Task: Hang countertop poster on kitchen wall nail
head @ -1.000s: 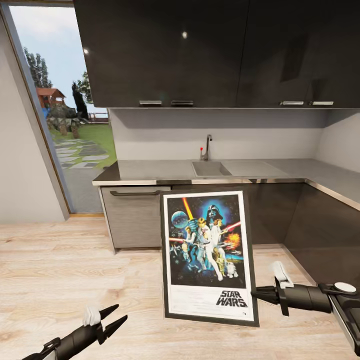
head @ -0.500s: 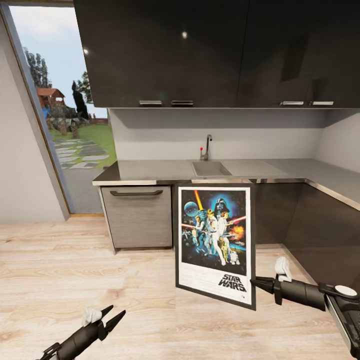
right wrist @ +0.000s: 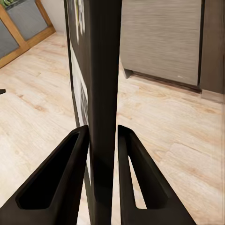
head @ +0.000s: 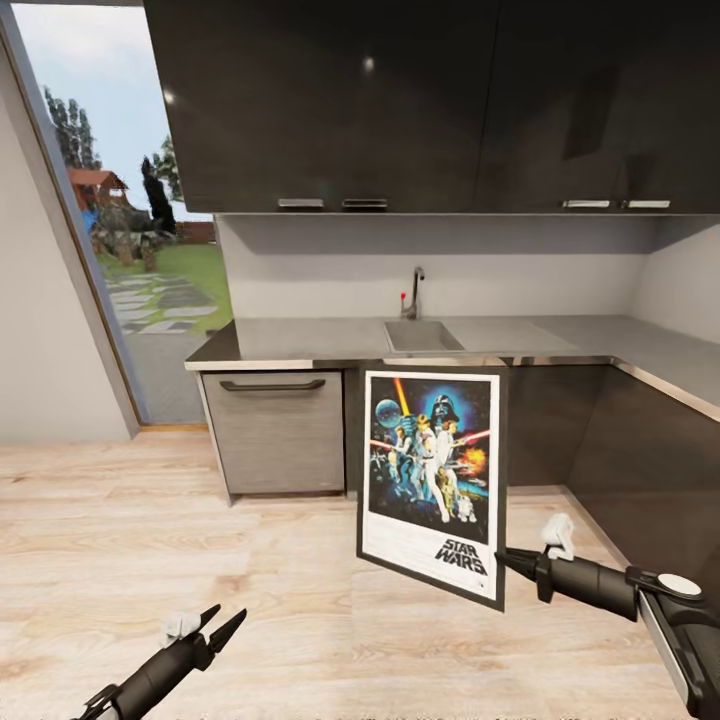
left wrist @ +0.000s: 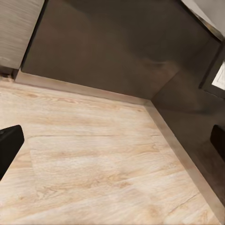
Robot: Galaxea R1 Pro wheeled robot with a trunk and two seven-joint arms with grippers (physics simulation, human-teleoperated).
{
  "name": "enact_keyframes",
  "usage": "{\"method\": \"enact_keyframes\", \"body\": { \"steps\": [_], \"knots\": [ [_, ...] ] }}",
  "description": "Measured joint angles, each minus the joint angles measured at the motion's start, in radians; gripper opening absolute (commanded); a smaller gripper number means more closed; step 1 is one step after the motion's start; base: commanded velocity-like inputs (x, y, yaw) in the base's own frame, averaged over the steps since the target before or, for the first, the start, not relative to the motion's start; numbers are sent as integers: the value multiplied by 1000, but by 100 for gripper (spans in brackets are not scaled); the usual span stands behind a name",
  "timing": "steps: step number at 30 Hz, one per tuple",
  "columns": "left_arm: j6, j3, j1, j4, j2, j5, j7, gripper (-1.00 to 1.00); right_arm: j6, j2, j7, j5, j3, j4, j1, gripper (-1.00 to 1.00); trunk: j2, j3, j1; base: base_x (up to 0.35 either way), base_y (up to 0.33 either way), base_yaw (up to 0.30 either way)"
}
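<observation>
The Star Wars poster [head: 432, 480] hangs upright in the air in front of the dark cabinets, black frame and white border facing me. My right gripper [head: 502, 556] is shut on its lower right edge. In the right wrist view the poster [right wrist: 101, 84] stands edge-on as a dark slab, with both fingers [right wrist: 72, 173] pressed against it. My left gripper [head: 222, 625] is low at the left over the wood floor, open and holding nothing. The grey kitchen countertop [head: 300, 342] with its sink [head: 420, 336] and tap [head: 412, 294] runs behind the poster.
Dark upper cabinets [head: 420, 100] hang above the counter. A grey drawer front [head: 275, 432] sits under its left end. A tall glass door [head: 120, 250] opens onto a garden at the left. The counter turns toward me at the right [head: 670, 365]. Wood floor [head: 150, 540] lies open at the left.
The right gripper has carried the poster to the right and up, away from me, and it now looks smaller and turned slightly. The left gripper has stayed at about the same height.
</observation>
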Motion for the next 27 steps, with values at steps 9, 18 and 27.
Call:
{"method": "enact_keyframes", "body": {
  "steps": [9, 18, 27],
  "knots": [
    [0, 2, 0, 2, 2, 0, 5, 100, -1, 4, -15, 1, -4, -1, 0, -100, 63, 14, -35, 0, 0, 0],
    [3, 1, 0, 2, 2, 89, 117, 100, -123, 3, -16, 5, -4, 0, 0, -100, 126, 27, -69, 0, 0, 0],
    [6, -3, 0, 3, -1, 92, 120, 100, -128, 3, -17, 4, -6, -3, 0, -100, 189, 41, -104, 0, 0, 0]
  ]
}}
